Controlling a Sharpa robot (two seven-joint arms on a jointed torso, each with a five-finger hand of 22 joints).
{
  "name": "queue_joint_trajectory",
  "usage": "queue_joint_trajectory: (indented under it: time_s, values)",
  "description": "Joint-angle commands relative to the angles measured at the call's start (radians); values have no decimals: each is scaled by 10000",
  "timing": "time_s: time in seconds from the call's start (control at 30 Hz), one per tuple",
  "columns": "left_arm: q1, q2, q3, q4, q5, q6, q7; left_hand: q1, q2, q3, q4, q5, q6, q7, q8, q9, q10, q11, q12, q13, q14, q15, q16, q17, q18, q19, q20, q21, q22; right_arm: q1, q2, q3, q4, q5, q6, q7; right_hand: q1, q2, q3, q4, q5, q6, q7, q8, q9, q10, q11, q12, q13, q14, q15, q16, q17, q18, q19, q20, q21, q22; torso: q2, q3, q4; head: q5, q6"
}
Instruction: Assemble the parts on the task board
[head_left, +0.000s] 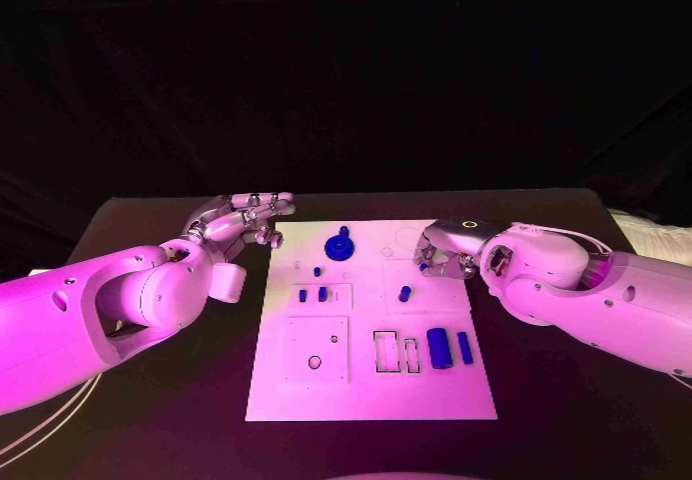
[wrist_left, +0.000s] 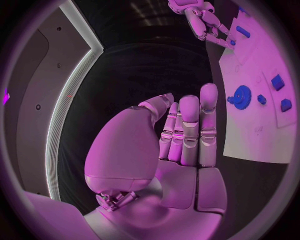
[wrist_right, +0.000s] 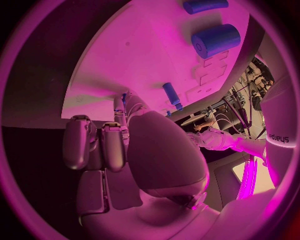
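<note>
blue parts (head_left: 438, 348) lie on task board (head_left: 433, 395) between both hands.

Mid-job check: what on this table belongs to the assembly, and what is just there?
Job:
task board
blue gear
small blue peg
blue block
blue bar
left hand, holding nothing
right hand, at the board's far right edge

Just there:
black table
</note>
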Motion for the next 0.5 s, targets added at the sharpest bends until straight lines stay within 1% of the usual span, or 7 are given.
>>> queue_joint_trajectory:
  time_s: [0.03, 0.3, 0.5]
  values:
    - [4, 5, 5, 30, 39, 188, 3, -20, 84, -63, 4, -15, -55, -27, 37, -11, -85, 28, 67, 1, -100, 7, -47, -39, 188, -86, 29, -81, -38, -54, 23, -25, -10, -324, 395, -89, 127, 4, 201, -79, -67, 164, -7, 76, 30, 174, -29, 60, -32, 624, -82, -4, 419, 113, 68, -31, 81, 73, 5, 0, 2, -15, -2]
    - [4, 2, 5, 37, 4, 195, -8, -20, 84, -63, 4, -15, -55, -27, 37, -11, -85, 28, 67, 1, -100, 7, -47, -39, 188, -86, 29, -81, -38, -148, 105, -26, 20, -571, 461, -224, 219, -17, 777, -354, -157, 536, -30, 158, 111, 597, -99, 83, -112, 633, -126, 1, 397, 71, 180, -79, 222, 264, 7, -1, 4, 0, -15]
    - [3, -3, 5, 36, -23, 185, -10, -12, 92, -73, -4, -13, -66, -24, 36, -14, -100, 31, 73, -1, -113, 10, -57, -61, 189, -93, 31, -105, -55, -194, 120, -26, 72, -758, 211, -367, 113, -21, 1099, -471, -201, 646, -38, 152, 144, 738, -114, 37, -161, 644, -148, 39, 432, 53, 222, -100, 283, 348, 1, -1, 1, -10, -38]
